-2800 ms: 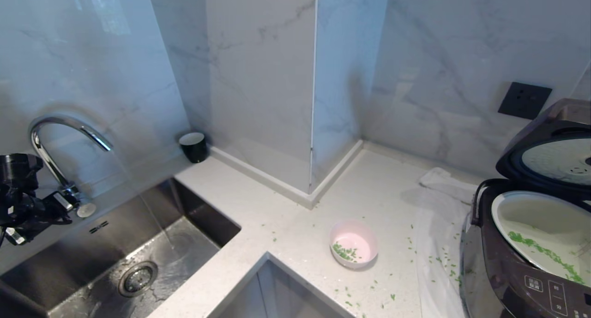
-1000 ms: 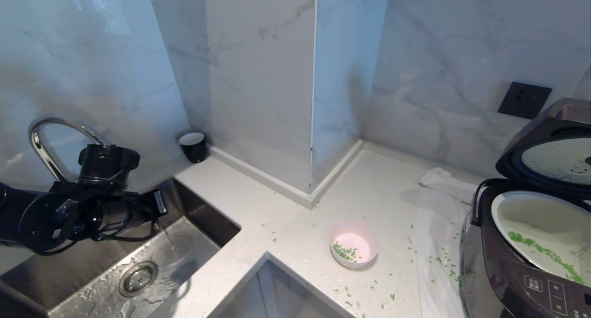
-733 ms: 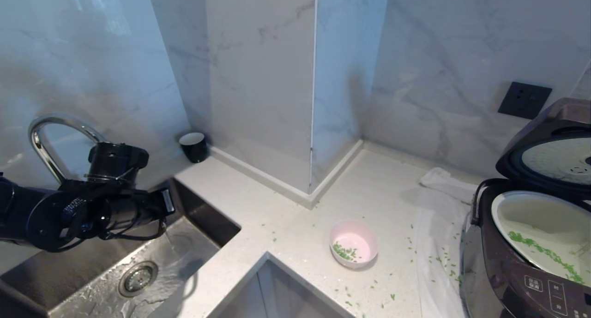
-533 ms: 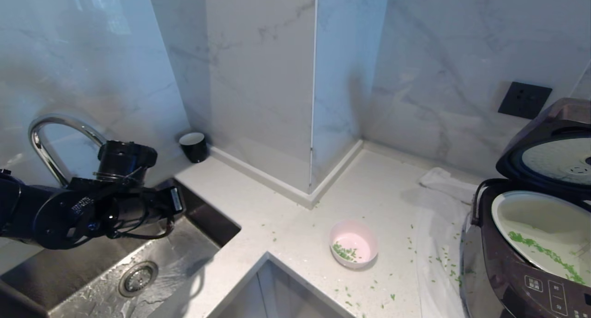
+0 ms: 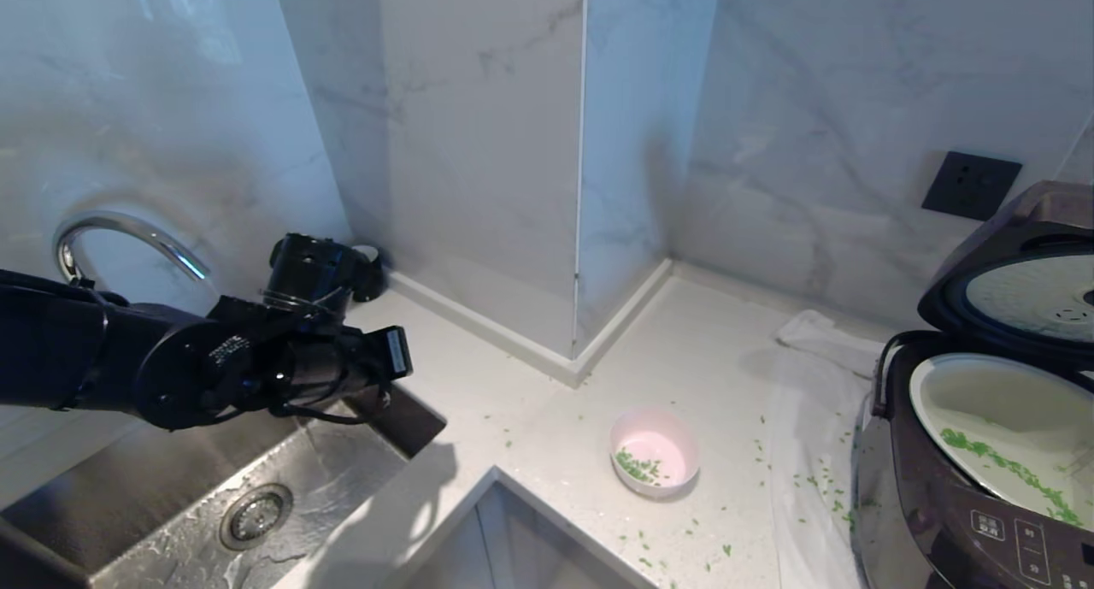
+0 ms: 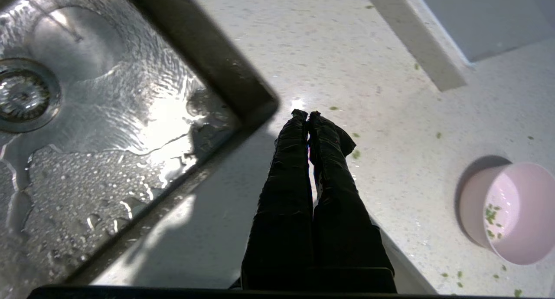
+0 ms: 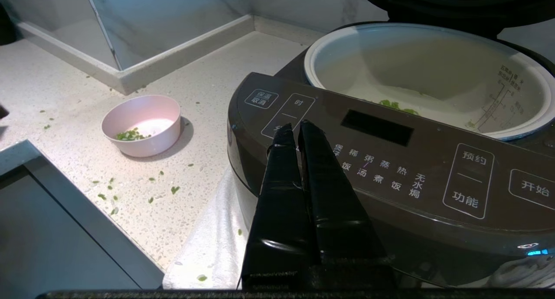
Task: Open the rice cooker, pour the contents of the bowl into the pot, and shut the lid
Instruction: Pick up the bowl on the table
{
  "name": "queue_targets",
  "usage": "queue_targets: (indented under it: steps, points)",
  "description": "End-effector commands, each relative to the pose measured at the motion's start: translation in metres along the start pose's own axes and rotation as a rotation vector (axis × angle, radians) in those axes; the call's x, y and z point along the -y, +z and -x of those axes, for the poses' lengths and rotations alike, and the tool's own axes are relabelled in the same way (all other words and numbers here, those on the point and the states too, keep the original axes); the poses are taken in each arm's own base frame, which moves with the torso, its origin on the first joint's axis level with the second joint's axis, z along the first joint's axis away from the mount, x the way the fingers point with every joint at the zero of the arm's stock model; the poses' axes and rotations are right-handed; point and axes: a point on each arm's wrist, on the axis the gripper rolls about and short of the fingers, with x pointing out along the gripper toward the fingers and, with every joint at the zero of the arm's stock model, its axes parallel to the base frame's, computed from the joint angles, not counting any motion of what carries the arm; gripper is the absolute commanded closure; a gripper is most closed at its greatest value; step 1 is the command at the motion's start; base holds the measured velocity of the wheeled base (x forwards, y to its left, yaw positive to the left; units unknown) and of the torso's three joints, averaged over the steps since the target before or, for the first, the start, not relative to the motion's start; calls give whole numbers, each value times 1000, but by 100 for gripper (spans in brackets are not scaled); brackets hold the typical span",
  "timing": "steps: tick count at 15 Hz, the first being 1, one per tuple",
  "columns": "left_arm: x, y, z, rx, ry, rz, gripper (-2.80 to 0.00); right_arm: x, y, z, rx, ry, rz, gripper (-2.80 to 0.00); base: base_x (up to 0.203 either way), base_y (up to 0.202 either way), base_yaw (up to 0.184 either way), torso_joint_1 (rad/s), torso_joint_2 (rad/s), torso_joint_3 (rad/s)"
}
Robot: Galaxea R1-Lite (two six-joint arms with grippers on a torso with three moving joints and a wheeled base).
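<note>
The left tool (image 6: pixel 307 115), clenched on nothing, hangs over the desk (image 5: pixel 547 418) beside the sink (image 5: pixel 256 486), well short of the bowl (image 5: pixel 655 450). It should unclench before arriving, then grip the rim squarely. The right tool (image 7: pixel 295 127) sits clenched before the rice cooker (image 7: pixel 390 169).

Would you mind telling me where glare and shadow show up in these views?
Head view: the left arm's shadow falls on the counter by the sink. Left wrist view: bright glare on the wet sink floor and a glint beyond the left gripper; the bowl casts a dark shadow. Right wrist view: highlights on the gripper and the bowl's shadow on the counter.
</note>
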Motion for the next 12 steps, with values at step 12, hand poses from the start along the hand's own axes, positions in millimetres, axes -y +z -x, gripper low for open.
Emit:
queue_targets:
  steps: [12]
  points:
    - [94, -28, -29, -98, -161, -120, 0, 0, 0, 0, 0, 1, 0, 0, 0, 0, 0, 0, 0, 0]
